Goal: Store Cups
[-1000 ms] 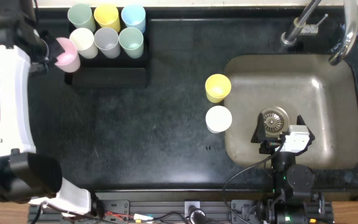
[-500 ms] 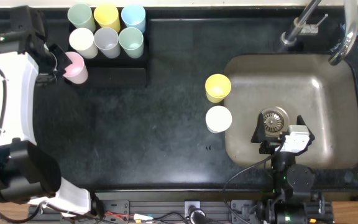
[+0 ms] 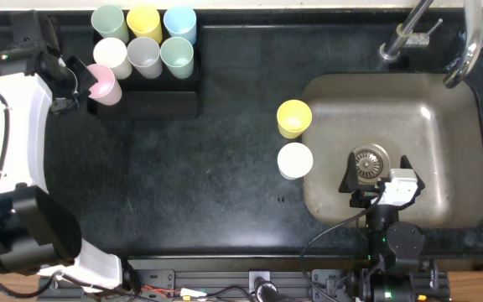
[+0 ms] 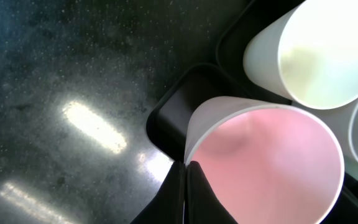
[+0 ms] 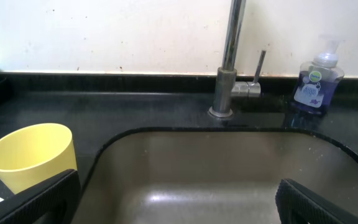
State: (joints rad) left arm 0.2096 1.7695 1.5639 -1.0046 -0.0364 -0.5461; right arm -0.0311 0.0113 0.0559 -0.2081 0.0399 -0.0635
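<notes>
My left gripper (image 3: 85, 80) is shut on the rim of a pink cup (image 3: 101, 84), held tilted at the left end of the black cup rack (image 3: 151, 102). In the left wrist view the closed fingers (image 4: 186, 186) pinch the pink cup (image 4: 272, 163) over the rack's corner (image 4: 180, 107), beside a white cup (image 4: 316, 53). The rack holds several upright cups, among them white (image 3: 111, 56), grey (image 3: 144, 54) and green (image 3: 177, 56). A yellow cup (image 3: 293, 117) and a white cup (image 3: 295, 160) stand on the counter by the sink. My right gripper (image 3: 379, 174) is held open above the sink.
The steel sink (image 3: 443, 101) fills the right side, with the faucet (image 5: 229, 56) and a soap bottle (image 5: 316, 84) behind it. The yellow cup (image 5: 33, 155) is seen close to the right gripper (image 5: 179, 216). Dark countertop (image 3: 191, 193) lies between rack and sink.
My left gripper has carried the pink cup right and slightly forward, up against the rack's left end. The right arm has stayed still.
</notes>
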